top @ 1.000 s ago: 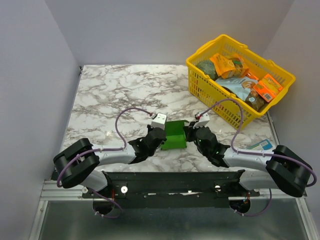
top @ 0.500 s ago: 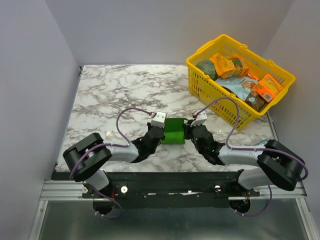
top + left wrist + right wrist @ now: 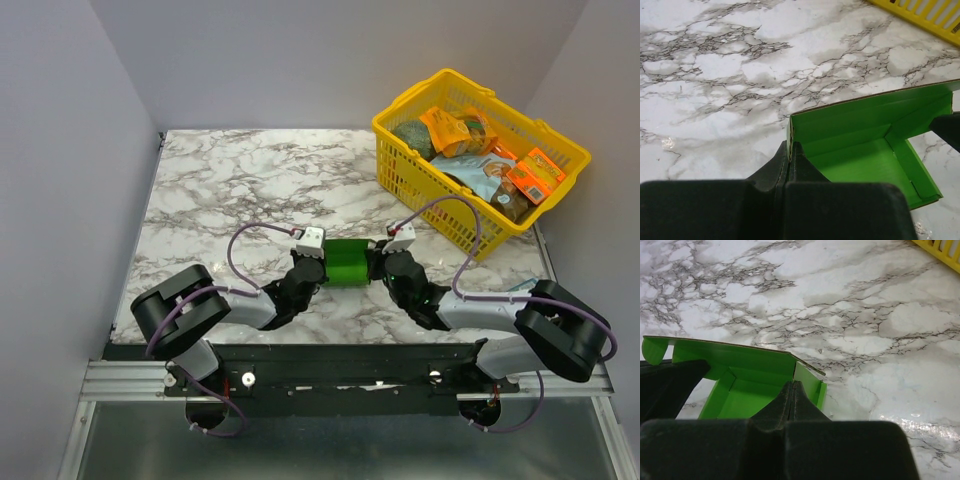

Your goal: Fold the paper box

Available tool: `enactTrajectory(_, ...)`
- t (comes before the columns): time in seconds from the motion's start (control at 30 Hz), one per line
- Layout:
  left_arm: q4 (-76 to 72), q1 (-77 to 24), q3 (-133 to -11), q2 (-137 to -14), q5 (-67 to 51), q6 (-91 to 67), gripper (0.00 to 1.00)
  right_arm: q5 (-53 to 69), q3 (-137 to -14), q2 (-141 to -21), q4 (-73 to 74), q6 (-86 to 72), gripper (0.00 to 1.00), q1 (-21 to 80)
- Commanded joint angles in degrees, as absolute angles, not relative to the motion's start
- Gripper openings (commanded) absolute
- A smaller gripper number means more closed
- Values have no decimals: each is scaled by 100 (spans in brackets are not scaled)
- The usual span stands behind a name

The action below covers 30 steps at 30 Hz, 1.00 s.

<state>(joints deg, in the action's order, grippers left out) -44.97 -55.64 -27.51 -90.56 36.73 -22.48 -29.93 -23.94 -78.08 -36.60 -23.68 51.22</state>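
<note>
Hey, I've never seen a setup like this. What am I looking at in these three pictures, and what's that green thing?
These are two small robot arms bolted at the near edge of a marble table. The wide picture looks down from above and behind them. The other two come from a camera on each wrist, so the dark shape at the bottom is that arm's own fingers. The left gripper and the right gripper are each shut on an end wall of the paper box, a partly folded green card tray open on top, between them. At the far right stands a yellow basket holding snack packs.
</note>
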Motion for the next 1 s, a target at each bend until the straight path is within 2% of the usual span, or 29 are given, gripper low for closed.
enactTrajectory(0.0,-4711,-5915,-2593,-9228,3006,-2892,0,-2144,-2470,-7770,-3376,-2874,1,5344)
enactTrajectory(0.37,-4658,-6204,-2479,-9536,3111,-2637,0,-2206,-2689,-7479,-1838,-3506,1,5353)
enactTrajectory(0.77,-4658,-6741,-2347,-10072,4296,-1758,0,-2074,-2927,-7217,-950,-3841,1,5361)
enactTrajectory(0.83,-4588,-6802,-2364,-10081,4473,-1618,0,-2083,-2874,-7024,-731,-3876,4,5370)
enactTrajectory(0.93,-4579,-6855,-2373,-10151,4833,-1389,0,-2039,-2629,-6322,-476,-3850,26,5405)
enactTrajectory(0.97,-4588,-6942,-2408,-10221,5060,-1206,0,-1891,-2341,-5406,-153,-3841,46,5449)
